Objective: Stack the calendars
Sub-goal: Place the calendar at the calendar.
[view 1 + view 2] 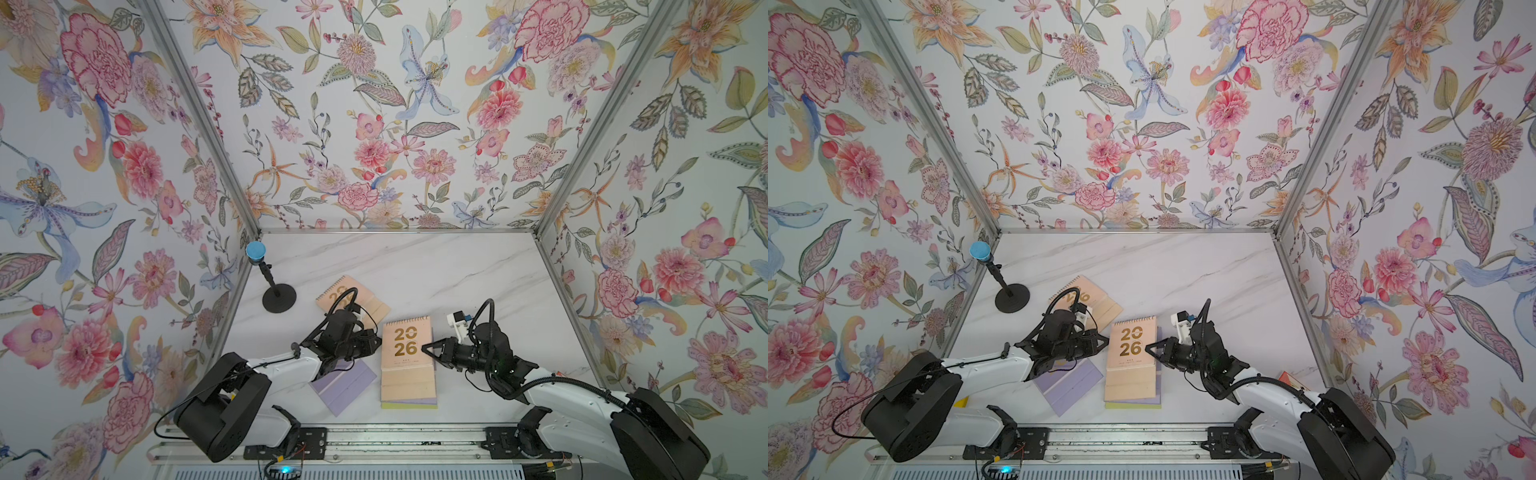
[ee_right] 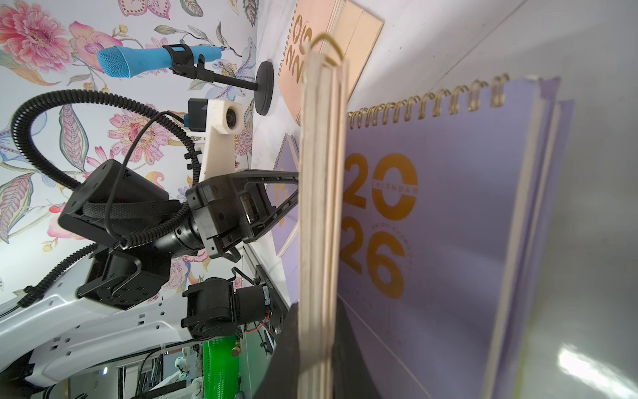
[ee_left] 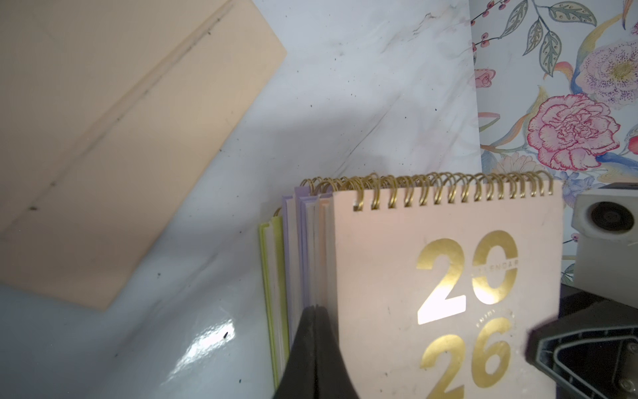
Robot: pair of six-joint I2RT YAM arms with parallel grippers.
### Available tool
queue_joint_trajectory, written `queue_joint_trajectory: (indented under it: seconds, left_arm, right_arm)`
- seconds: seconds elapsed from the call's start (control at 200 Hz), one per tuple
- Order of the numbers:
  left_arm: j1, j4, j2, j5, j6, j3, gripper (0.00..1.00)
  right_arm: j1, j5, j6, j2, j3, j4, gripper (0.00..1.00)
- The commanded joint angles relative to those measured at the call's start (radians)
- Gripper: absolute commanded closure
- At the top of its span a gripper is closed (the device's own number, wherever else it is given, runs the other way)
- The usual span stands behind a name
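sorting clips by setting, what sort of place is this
Probably a robot test booth, not a lived-in room: floral-papered walls box in a marble-look tabletop, left arm and right arm share a rail, a microphone stands by.

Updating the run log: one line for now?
left gripper shut beside stack | right gripper shut on top calendar | lilac calendar loose

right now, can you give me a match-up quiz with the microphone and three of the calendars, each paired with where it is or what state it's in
Things:
1. microphone
2. loose lilac calendar
3. top peach calendar
4. yellow-green calendar

Places or states:
a. bottom of the stack
b. pinched by the right gripper
c. blue, standing upright
d. partly under the left arm

Pairs: 1-c, 2-d, 3-b, 4-a
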Motion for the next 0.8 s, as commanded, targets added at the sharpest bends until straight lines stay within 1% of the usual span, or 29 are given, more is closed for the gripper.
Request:
queue_joint_trajectory:
  seconds: [0.0,0.145,0.205,0.375,0.385,0.41,0.796]
  left_arm:
    - [-0.010,0.018,0.010,0.012,-0.014,-0.014,1.00]
    - [-0.010,0.022,0.012,0.013,-0.018,-0.013,1.00]
    - [-0.010,0.026,0.014,0.013,-0.018,-0.013,1.00]
    - [-0.011,0.028,0.017,0.012,-0.018,-0.016,1.00]
    - [-0.010,0.028,0.017,0.012,-0.019,-0.017,1.00]
    - [-0.012,0.031,0.019,0.013,-0.019,-0.017,1.00]
    - [-0.012,0.031,0.021,0.010,-0.022,-0.019,1.00]
  right_arm:
    - [-0.005,-0.001,0.014,0.004,-0.014,0.066,0.85]
    - [-0.011,0.016,0.006,-0.007,-0.018,0.032,0.77]
    - [-0.014,0.019,0.004,-0.013,-0.018,0.020,0.75]
    - [-0.019,0.017,-0.002,-0.025,-0.029,0.002,0.74]
    - [-0.042,0.016,-0.003,-0.025,-0.029,0.002,0.74]
    - [-0.053,0.015,-0.004,-0.026,-0.033,0.001,0.73]
    - [-0.114,-0.034,-0.018,0.031,-0.033,0.037,0.74]
